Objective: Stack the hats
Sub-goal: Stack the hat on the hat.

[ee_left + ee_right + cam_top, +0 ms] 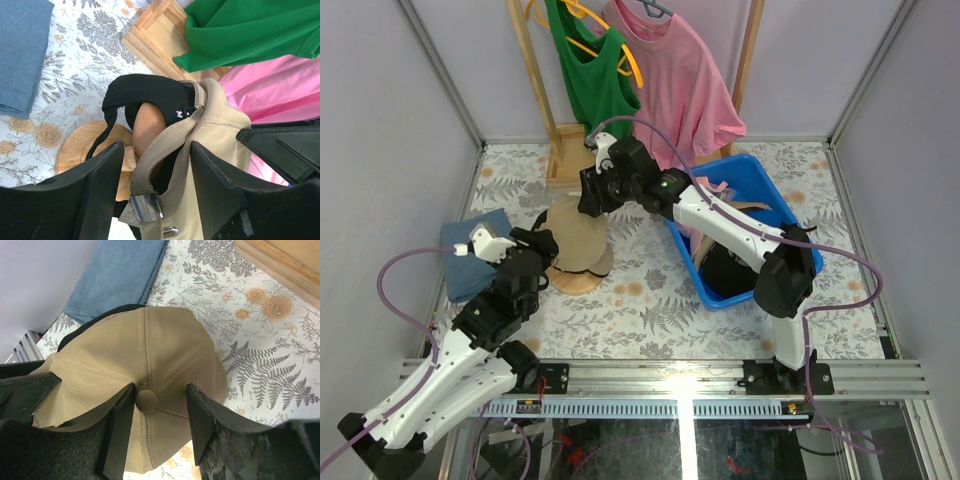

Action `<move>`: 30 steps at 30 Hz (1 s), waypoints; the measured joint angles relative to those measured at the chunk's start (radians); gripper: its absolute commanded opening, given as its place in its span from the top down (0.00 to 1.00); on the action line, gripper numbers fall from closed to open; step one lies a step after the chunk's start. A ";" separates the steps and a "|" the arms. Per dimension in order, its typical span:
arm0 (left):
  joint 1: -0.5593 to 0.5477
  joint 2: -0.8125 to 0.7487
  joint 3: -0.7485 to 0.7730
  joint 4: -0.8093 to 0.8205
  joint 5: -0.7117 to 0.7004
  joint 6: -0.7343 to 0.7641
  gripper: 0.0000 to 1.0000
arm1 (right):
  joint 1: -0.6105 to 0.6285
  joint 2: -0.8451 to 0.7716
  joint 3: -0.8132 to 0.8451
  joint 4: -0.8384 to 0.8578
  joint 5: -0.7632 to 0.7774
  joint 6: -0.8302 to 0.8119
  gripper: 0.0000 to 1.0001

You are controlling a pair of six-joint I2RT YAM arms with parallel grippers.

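The only readable mark is 1 small white letter, seemingly an M, turned sideways in the left wrist view. It stands on a black tag [180, 113] at the black cap's [145, 92] rear edge.

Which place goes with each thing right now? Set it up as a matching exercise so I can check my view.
Things:
1. tan cap
2. blue bin
3. folded blue cloth
4. green tank top

Places:
A. hanging at the back
B. on the wooden stand
C. on the table, left of the stand
D. on the table, right of the stand

Pairs: 1-B, 2-D, 3-C, 4-A
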 measured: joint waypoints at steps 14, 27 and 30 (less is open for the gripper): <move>0.000 0.008 0.037 -0.102 -0.042 -0.043 0.45 | 0.006 0.031 0.077 -0.047 0.007 -0.029 0.42; 0.002 0.051 0.037 -0.096 -0.075 -0.100 0.54 | 0.021 0.023 0.057 -0.051 0.045 -0.049 0.41; 0.018 0.069 0.037 -0.080 -0.075 -0.108 0.55 | 0.023 0.012 0.039 -0.050 0.050 -0.049 0.41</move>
